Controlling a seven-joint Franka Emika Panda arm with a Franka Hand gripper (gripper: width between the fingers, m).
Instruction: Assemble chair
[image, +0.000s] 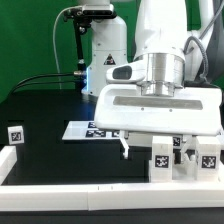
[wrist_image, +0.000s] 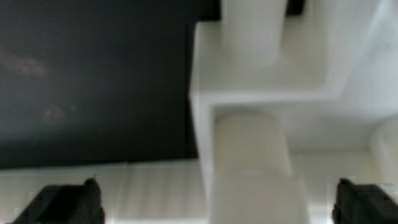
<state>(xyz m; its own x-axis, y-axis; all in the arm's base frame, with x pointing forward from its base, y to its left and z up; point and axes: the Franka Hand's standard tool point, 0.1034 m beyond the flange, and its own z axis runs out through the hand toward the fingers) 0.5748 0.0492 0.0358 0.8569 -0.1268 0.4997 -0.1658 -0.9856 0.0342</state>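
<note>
The chair parts are white blocks with black-and-white tags. Several stand together (image: 182, 155) at the exterior view's front right, against the front rail. One small tagged piece (image: 15, 135) stands alone at the left. My gripper (image: 155, 143) hangs low just over the grouped parts. In the wrist view my gripper (wrist_image: 214, 208) is open, its dark fingertips (wrist_image: 64, 204) wide apart. A white rounded leg (wrist_image: 249, 150) and a blocky white panel (wrist_image: 294, 70) lie between and beyond them. I cannot tell whether the fingers touch the parts.
The marker board (image: 82, 129) lies flat on the black table behind the parts. White border rails run along the front (image: 90, 190) and left (image: 8, 165). The arm's base (image: 100, 50) stands at the back, before a green backdrop.
</note>
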